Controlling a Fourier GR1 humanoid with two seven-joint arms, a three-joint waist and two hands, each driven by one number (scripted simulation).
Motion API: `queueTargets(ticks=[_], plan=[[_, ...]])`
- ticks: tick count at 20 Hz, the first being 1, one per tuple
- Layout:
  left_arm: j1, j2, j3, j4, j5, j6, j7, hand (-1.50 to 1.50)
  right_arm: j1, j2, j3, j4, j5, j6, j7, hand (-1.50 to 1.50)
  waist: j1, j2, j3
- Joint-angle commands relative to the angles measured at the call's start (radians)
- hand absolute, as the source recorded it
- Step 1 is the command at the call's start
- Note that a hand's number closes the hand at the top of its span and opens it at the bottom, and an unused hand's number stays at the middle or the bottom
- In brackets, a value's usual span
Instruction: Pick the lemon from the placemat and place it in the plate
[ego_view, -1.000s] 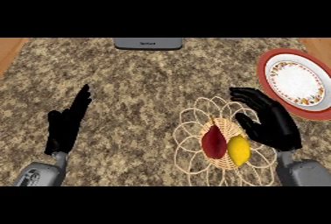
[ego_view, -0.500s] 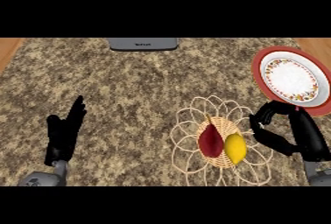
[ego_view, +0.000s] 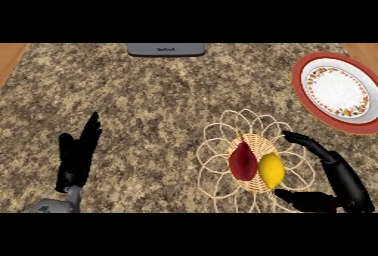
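Observation:
A yellow lemon (ego_view: 272, 170) lies on a round woven wicker placemat (ego_view: 221, 150) beside a dark red oval fruit (ego_view: 243, 161). The plate (ego_view: 304, 70), white with a red rim and a patterned band, sits at the far right. My right hand (ego_view: 336, 172) is just right of the lemon, open, with fingers above and thumb below bracketing the lemon's right side without touching it. At the lower left my left hand (ego_view: 77, 152) rests open, fingers up.
A grey appliance edge (ego_view: 166, 49) sits at the counter's back middle. Wooden strips (ego_view: 11, 57) show at the far left and right top corners. Speckled granite stretches between the hands.
My right hand has drawn down and right, then turned its fingers and thumb toward the lemon. The left hand has drifted slightly lower. Lemon and plate have not moved.

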Motion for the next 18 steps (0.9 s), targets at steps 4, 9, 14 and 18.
queueTargets(ticks=[4,9,14,18], plan=[[-0.021,0.007,0.021,0.003,0.007,-0.016,0.025,0.0,-0.047,-0.19,0.016,-0.095,0.245,0.001,0.194,-1.5,0.006,0.0,-0.003],[0.036,-0.025,-0.008,-0.028,-0.007,-0.014,-0.009,0.0,-0.099,-0.287,0.052,-0.212,0.276,0.171,0.43,-1.5,0.013,-0.002,-0.003],[0.036,-0.021,-0.001,-0.014,-0.025,-0.019,-0.023,0.0,-0.122,-0.302,0.139,-0.247,0.261,0.35,0.597,-1.5,0.013,-0.001,-0.002],[-0.009,-0.031,-0.009,-0.045,-0.059,0.011,0.065,0.0,-0.266,-0.269,0.127,-0.198,0.198,0.502,0.731,-1.5,0.016,0.001,-0.001]])
